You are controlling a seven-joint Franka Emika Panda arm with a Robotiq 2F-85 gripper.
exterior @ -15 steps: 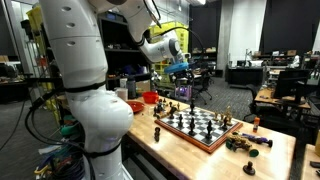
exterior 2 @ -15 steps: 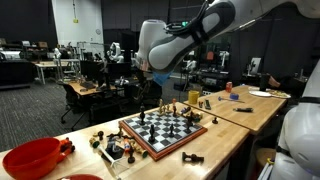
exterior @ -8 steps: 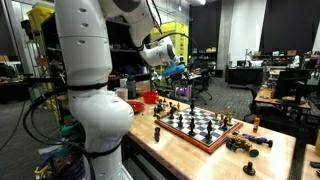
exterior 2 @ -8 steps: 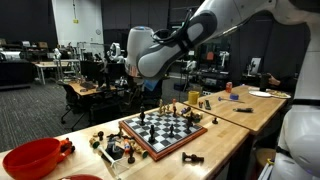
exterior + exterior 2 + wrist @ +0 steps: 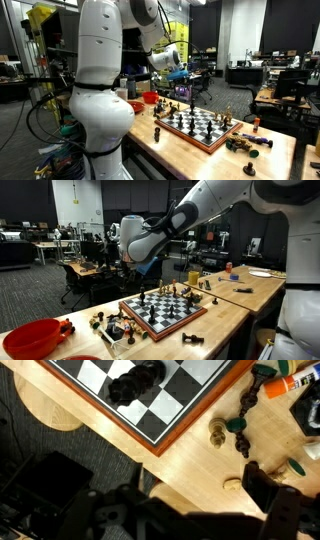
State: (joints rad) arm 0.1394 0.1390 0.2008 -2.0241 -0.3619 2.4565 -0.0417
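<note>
**Open gripper over the table rim, beside a corner of the chessboard.**

Wrist view: the chessboard (image 5: 165, 410) lies from 10 to 1 o'clock, with a black chess piece (image 5: 135, 382) standing on it at 11 o'clock. The gripper (image 5: 195, 495) shows at 6 o'clock over the wooden table (image 5: 190, 455), its fingers spread wide and holding nothing. A fallen pale piece (image 5: 233, 485) lies on the table at 4 o'clock, just beside one finger. A pale pawn (image 5: 216, 432) and a black piece (image 5: 240, 435) lie together near 2 o'clock.
</note>
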